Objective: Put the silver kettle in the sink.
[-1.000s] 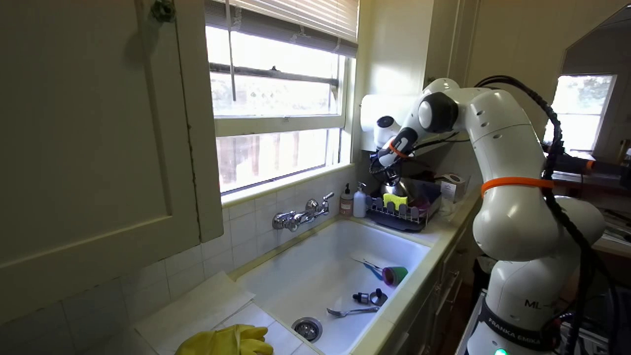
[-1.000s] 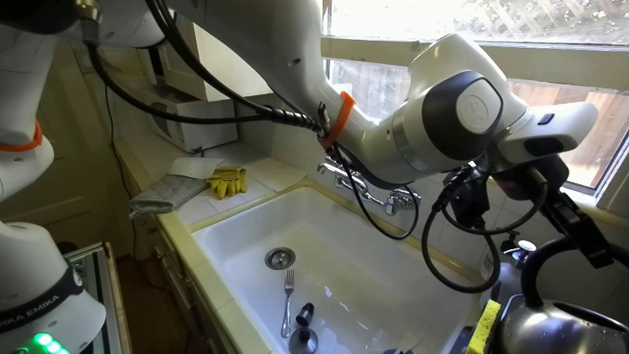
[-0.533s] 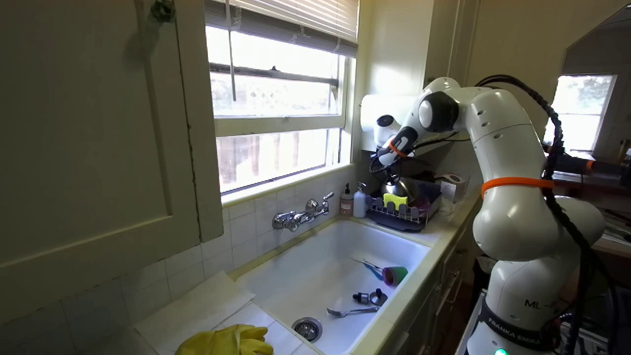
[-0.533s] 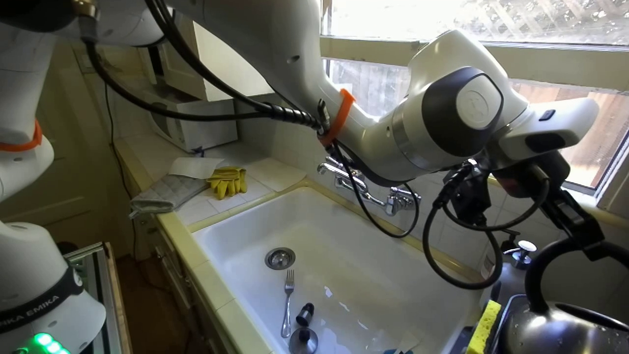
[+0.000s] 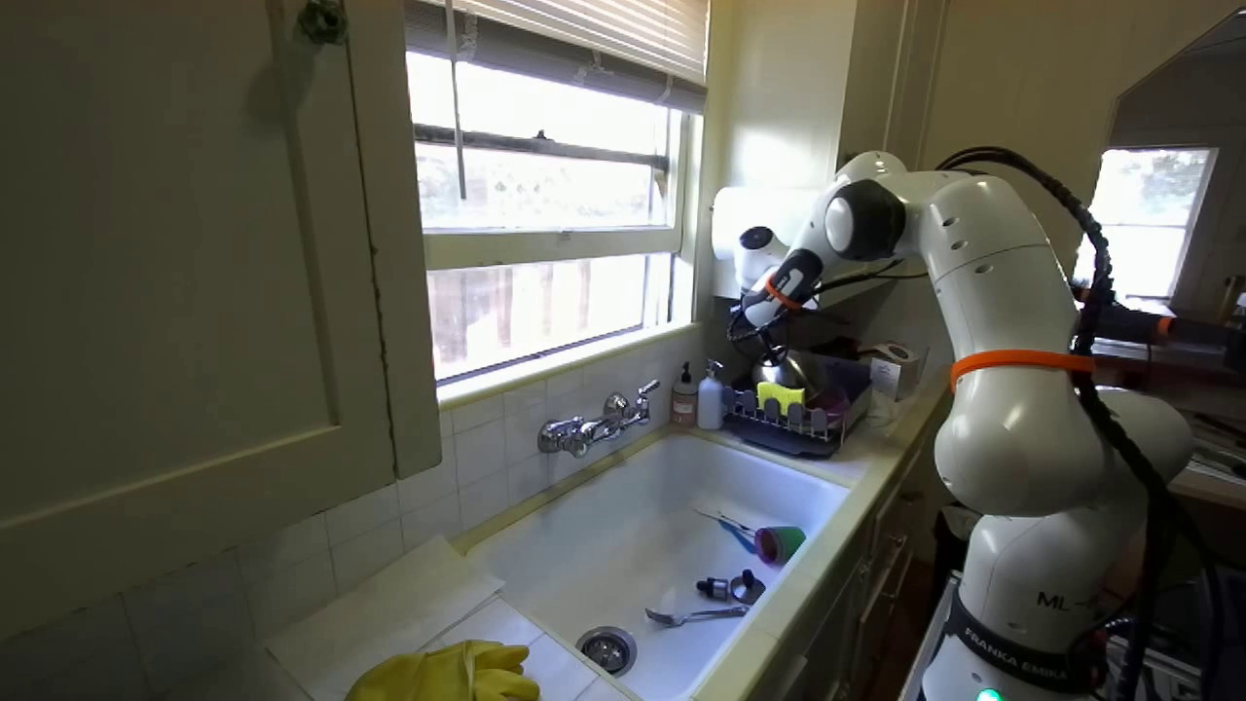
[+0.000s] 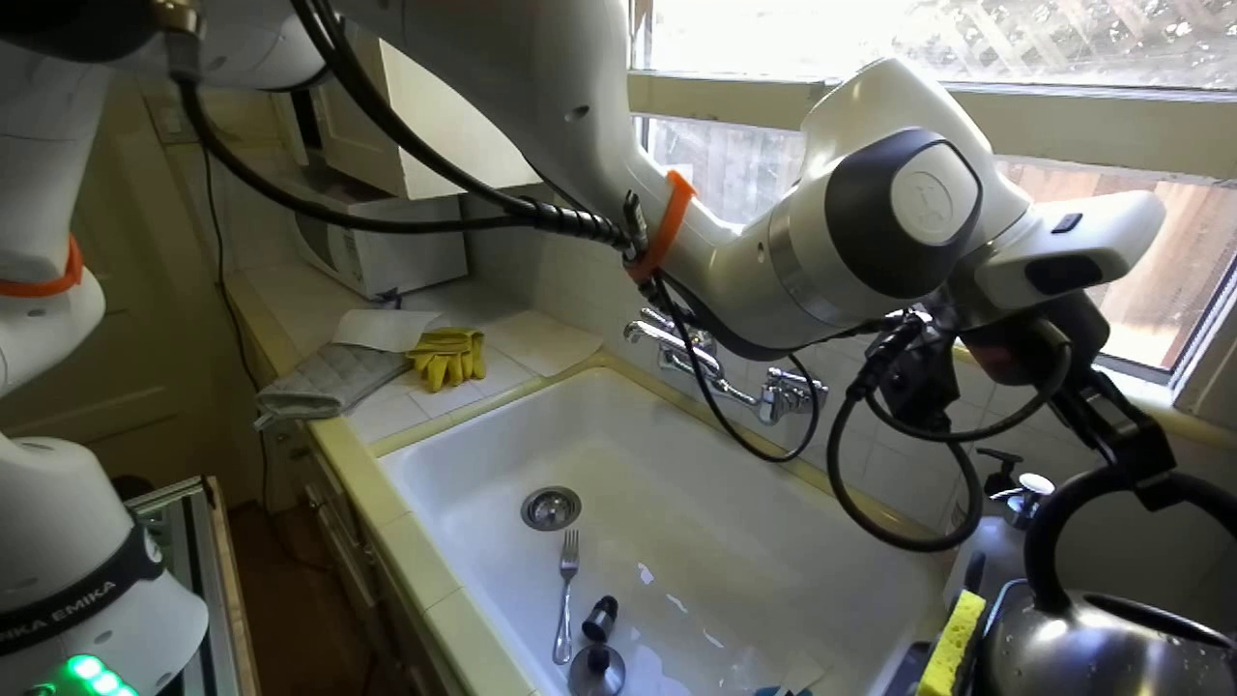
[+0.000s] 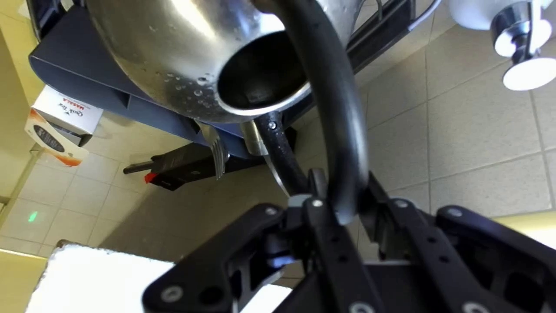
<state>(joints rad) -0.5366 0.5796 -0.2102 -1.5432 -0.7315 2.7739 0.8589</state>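
Fingers (image 6: 1129,440): narrow, gripping the black handle (image 7: 341,108) of the silver kettle (image 6: 1102,648).
Kettle's place: in the dish rack (image 5: 779,440), beside the sink (image 5: 604,545), next to a yellow sponge (image 5: 781,397); base out of sight.
Lift: best straight up, base well clear of the rack before any swing; go gently, as so round a handle may let the body pivot.
Metal: shiny, bulging, beaded with droplets near a dark round mouth.
Handle: thick, smooth arch.

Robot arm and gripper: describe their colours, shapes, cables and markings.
The arm is white and rounded, with dark joint caps, orange bands and black cables. Its black collar reads FRANKA EMIKA; green lights glow below. The gripper is black, with slim jointed links and metal screw heads.
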